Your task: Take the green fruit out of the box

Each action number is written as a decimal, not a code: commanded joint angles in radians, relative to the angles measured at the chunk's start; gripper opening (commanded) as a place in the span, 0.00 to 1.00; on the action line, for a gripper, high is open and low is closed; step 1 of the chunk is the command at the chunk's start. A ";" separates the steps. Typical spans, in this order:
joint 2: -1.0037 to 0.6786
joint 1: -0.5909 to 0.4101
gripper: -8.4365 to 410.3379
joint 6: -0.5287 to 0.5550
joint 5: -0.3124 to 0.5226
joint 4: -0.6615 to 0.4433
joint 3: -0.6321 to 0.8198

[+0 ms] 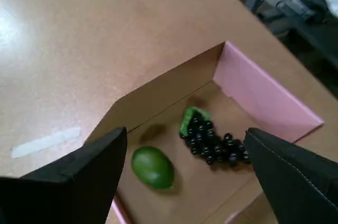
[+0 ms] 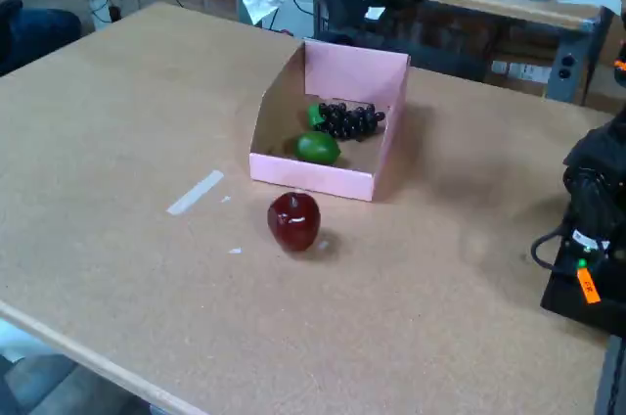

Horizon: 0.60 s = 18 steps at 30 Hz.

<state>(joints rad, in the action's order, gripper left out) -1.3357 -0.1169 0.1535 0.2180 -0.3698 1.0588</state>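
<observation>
Fruit count first: you are looking at one green fruit (image 1: 152, 167), one bunch of black grapes (image 1: 212, 140) with a green stem piece, and one red apple (image 2: 294, 220). One box (image 2: 356, 72) is sitting on the tabletop (image 2: 117, 121), pink outside and brown on some of its inner faces, with a tall back wall and sloping sides.

In the wrist view, your end effector (image 1: 185, 166) is hanging above the box with its two dark fingers (image 1: 79, 174) spread wide, and nothing is sitting between them. The green fruit is lying on the box floor, showing between the fingers and nearer the left one in that view. It is not touching either finger.

The grapes are lying just beside the green fruit, toward the pink back wall, with a small gap of bare cardboard between them. In the fixed view the green fruit is resting near the low front wall, on the left part of the box floor, and the apple is standing outside the box on the tabletop, just in front of that wall.

One strip of pale tape (image 2: 195, 192) is lying flat on the tabletop, left of the box in both views and well apart from it. Desks, cables and dark equipment are crowding the background beyond the tabletop.
</observation>
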 commanded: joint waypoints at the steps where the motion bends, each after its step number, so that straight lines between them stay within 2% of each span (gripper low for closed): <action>1: -0.079 -0.002 0.78 -0.004 -0.056 -0.003 0.029; 9: -0.183 -0.002 0.78 -0.054 -0.060 -0.057 0.048; 14: -0.213 -0.002 0.78 -0.089 -0.135 -0.079 0.048; 18: -0.251 -0.002 0.78 -0.117 -0.134 -0.074 0.048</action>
<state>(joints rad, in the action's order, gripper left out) -1.5600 -0.1184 0.0559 0.0910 -0.4454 1.1061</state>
